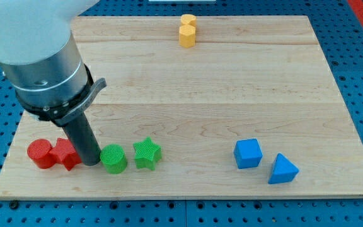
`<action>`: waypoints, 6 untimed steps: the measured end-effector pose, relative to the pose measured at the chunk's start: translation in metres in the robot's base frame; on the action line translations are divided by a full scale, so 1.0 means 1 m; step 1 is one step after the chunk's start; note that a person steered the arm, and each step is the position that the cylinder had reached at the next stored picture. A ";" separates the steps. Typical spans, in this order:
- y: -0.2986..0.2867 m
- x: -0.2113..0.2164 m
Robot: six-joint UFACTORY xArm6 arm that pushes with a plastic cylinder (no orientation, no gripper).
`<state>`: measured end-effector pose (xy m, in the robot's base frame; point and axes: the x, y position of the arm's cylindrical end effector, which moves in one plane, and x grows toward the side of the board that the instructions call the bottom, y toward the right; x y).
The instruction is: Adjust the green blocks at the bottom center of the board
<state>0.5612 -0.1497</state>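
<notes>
A green cylinder (113, 158) and a green star (147, 153) stand side by side near the view's bottom edge, left of centre, a small gap between them. My tip (91, 161) rests on the board just left of the green cylinder, touching or nearly touching it. The tip stands between the green cylinder and a red star (65, 154).
A red cylinder (40, 154) sits against the red star at the bottom left. A blue cube (248, 153) and a blue triangular block (283, 169) sit at the bottom right. Two yellow blocks (188, 30) stand together at the top centre. The wooden board (232, 94) lies on a blue perforated table.
</notes>
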 end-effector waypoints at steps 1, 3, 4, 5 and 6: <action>-0.015 0.001; 0.073 0.006; 0.039 0.015; 0.078 0.057; 0.119 0.054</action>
